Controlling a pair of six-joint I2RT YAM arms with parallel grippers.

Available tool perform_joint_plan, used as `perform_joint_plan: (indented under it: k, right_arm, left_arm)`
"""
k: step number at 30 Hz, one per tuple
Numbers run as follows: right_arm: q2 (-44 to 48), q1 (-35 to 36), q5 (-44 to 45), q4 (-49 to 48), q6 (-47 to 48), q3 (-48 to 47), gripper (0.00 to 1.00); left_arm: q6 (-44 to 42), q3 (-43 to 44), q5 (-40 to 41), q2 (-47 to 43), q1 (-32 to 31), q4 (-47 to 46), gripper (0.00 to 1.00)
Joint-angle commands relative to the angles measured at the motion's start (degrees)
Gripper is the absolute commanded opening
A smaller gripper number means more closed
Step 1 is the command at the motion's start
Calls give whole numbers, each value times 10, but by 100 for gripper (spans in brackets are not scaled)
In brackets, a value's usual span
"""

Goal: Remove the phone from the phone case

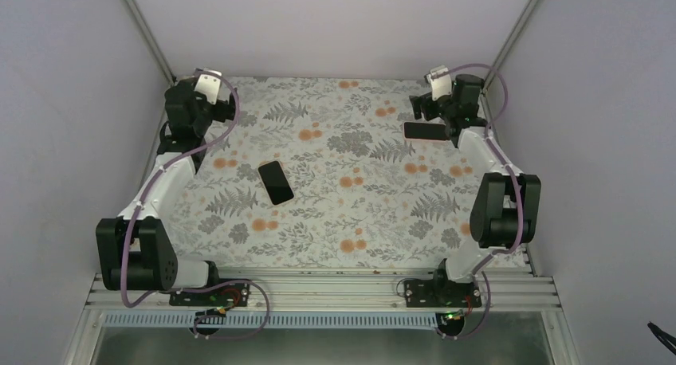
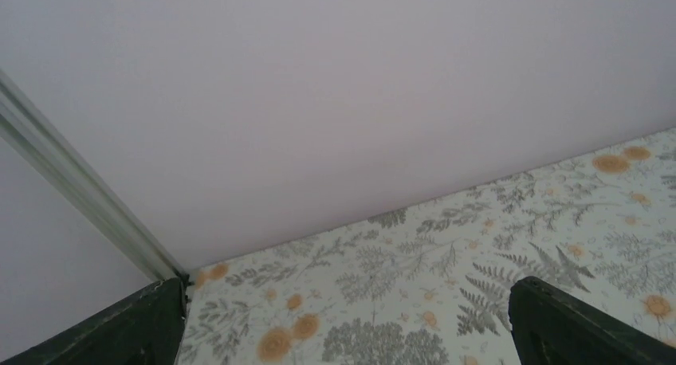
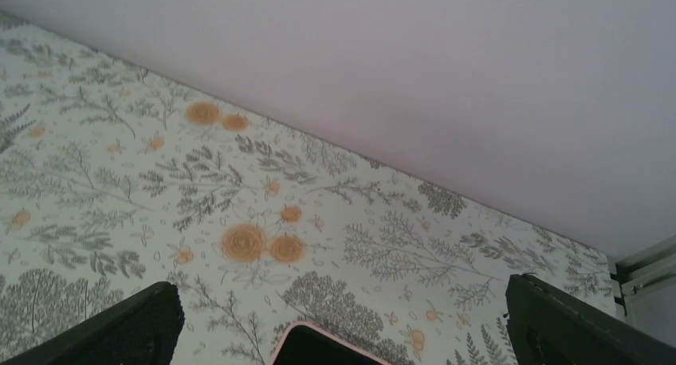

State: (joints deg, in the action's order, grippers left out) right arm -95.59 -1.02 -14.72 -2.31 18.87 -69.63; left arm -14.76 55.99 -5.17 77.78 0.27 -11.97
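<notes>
- The phone [image 1: 275,182] is lying on the middle of the table [image 1: 359,213], its long axis running roughly near-to-far, nearer the left gripper [image 2: 347,309], whose fingers are gaping on nothing.
- The right gripper [image 3: 343,305], fingers likewise spread wide, is hovering at a pink-rimmed dark object [image 3: 319,351], seemingly the case.

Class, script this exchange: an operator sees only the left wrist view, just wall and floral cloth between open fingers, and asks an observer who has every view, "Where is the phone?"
Observer: The top view shows the phone lying flat near the middle of the table, well apart from the left gripper.
Operator: And the case?
Observer: A dark, pink-rimmed slab, seemingly the phone case, shows at the far right, just beneath the right gripper.
Operator: Is that gripper holding it?
Observer: No. In the right wrist view its fingers stand wide apart, clear of the rim.
</notes>
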Motion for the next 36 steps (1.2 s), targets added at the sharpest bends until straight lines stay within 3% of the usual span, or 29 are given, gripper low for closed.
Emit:
perform_joint_plan:
  k: [1, 8, 12, 13, 15, 17, 18, 22, 36]
  right_arm:
    - [-24, -9, -17, 152, 53, -61, 100]
    - [-92, -14, -31, 323, 146, -190, 100]
    - [-247, -26, 38, 491, 164, -410, 100]
    - [-312, -32, 53, 530, 148, -494, 95]
    - [-411, -42, 77, 600, 119, -661, 69]
    - [-455, -43, 119, 602, 100, -726, 18]
    - [-452, -43, 140, 578, 93, -709, 10]
    - [-415, -44, 158, 471, 92, -573, 3]
    - [-508, -45, 188, 463, 86, -613, 3]
  left_arm:
    - [-12, 28, 10, -6, 5, 130, 100]
    - [-66, 45, 44, 12, 2, 197, 100]
    - [-106, 37, 102, 19, -25, 214, 100]
    - [-109, 35, 113, 22, -30, 218, 100]
    - [-111, 29, 131, 26, -37, 219, 100]
    - [-111, 20, 155, 29, -40, 206, 100]
    - [-113, 16, 168, 32, -41, 201, 100]
    - [-118, 6, 207, 51, -41, 193, 100]
    - [-80, 4, 235, 80, -41, 203, 100]
